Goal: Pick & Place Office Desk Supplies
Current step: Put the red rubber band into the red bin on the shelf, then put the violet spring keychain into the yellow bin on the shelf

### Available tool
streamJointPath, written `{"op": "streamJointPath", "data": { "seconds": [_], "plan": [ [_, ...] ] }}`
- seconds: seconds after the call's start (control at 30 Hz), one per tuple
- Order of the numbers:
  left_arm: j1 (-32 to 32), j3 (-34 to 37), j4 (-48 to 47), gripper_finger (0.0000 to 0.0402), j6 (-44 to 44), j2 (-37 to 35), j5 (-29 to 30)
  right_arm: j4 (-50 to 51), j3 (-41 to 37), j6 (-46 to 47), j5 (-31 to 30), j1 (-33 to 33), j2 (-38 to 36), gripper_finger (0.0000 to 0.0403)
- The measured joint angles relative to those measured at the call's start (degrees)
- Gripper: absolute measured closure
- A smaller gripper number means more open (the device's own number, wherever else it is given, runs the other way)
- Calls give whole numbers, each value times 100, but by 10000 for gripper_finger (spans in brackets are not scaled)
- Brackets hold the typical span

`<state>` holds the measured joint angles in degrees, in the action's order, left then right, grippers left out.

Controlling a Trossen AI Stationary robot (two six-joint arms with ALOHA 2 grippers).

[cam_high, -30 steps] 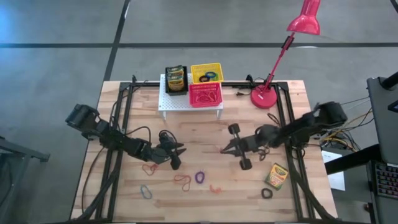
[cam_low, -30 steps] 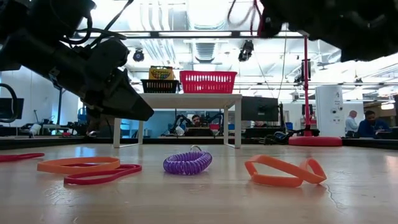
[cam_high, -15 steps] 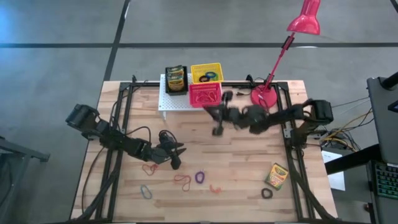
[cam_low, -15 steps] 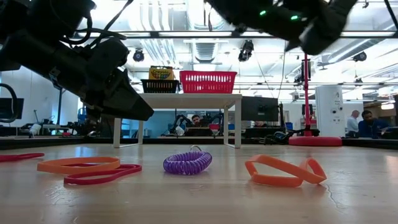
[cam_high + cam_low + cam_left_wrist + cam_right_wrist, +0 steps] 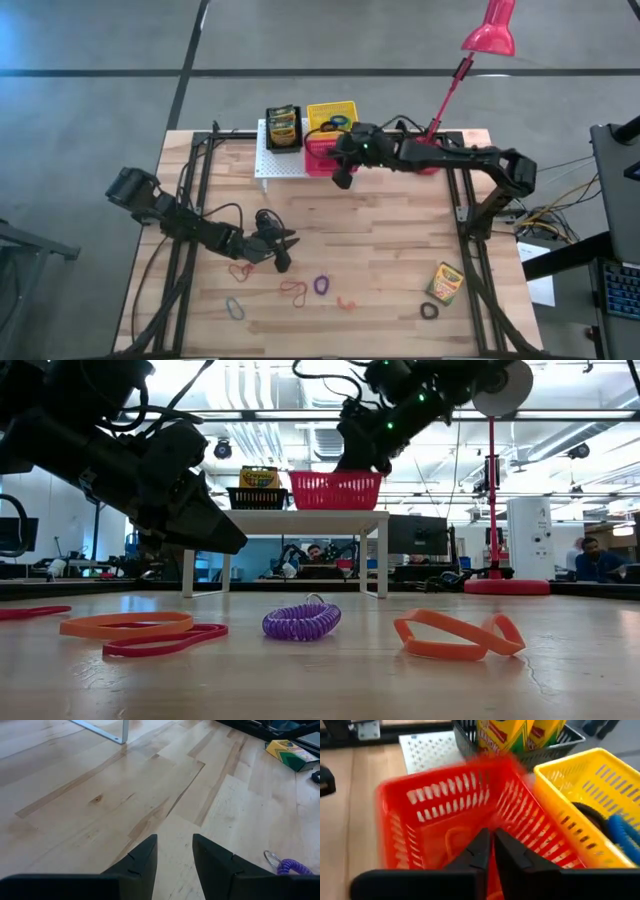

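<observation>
Above the red basket [image 5: 322,152] at upper centre, the right gripper [image 5: 343,172] hangs nearly pressed together, still holding a red band; the left gripper [image 5: 283,250] rests spread at lower left.

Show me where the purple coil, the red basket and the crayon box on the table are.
purple coil [image 5: 301,622], low view, middle of its spiral.
red basket [image 5: 435,810], right wrist view, near wall.
crayon box [image 5: 443,283], high view, top face.

Robotics lab or open-plan workspace: wooden table [image 5: 330,240] on grey concrete floor, exposed ceiling ducts [image 5: 330,440] and strip lights, monitors [image 5: 418,535] and seated people [image 5: 598,560] at far desks.
</observation>
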<state>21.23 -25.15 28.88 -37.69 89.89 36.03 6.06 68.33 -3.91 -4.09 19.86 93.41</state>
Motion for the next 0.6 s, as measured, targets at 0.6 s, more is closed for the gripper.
{"op": "streamJointPath", "data": {
  "seconds": [0.6],
  "plan": [
    [0, 0, 0, 271, 15, 0, -1, 2524, 1516, -229, 122, -574, -251, 236]
  ]
}}
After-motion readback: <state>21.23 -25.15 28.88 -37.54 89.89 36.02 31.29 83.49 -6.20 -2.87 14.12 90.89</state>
